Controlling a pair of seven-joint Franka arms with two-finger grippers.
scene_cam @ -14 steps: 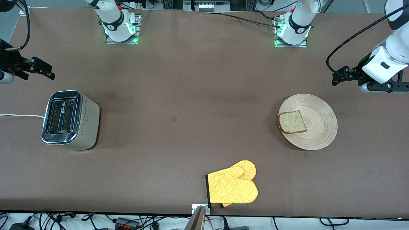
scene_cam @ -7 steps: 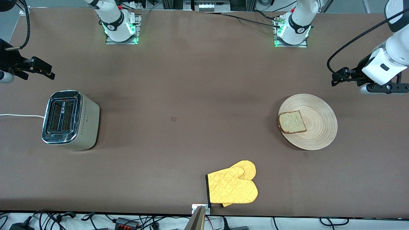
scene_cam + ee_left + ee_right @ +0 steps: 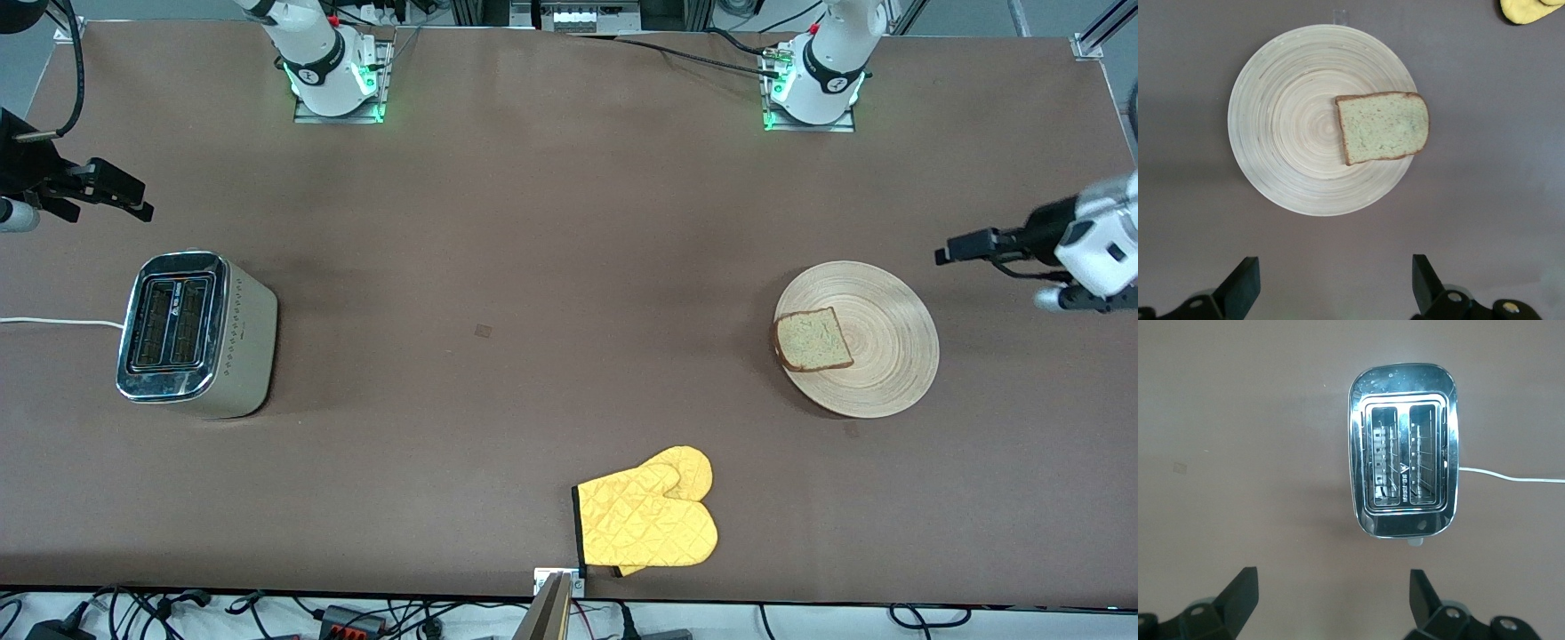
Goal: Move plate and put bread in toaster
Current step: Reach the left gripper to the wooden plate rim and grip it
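The round light-tan wooden plate (image 3: 889,356) lies toward the left arm's end of the table. The square slice of bread (image 3: 813,340) lies on it, at the rim that faces the toaster. The silver two-slot toaster (image 3: 196,333) stands toward the right arm's end, both slots empty. My left gripper (image 3: 947,253) is open and empty over bare table beside the plate; its wrist view shows the plate (image 3: 1285,127), the bread (image 3: 1383,127) and the gripper (image 3: 1335,273). My right gripper (image 3: 133,200) is open and empty over bare table beside the toaster (image 3: 1405,480); its wrist view shows it (image 3: 1331,587) too.
A yellow oven mitt (image 3: 649,520) lies near the table's front edge, about midway along; its corner shows in the left wrist view (image 3: 1531,8). The toaster's white cord (image 3: 53,322) runs off the right arm's end of the table. A small square mark (image 3: 483,331) is on the tabletop.
The left arm has swung toward its end of the table, and its gripper has shifted a little lower in the front view. The right arm, plate, bread and toaster have not moved.
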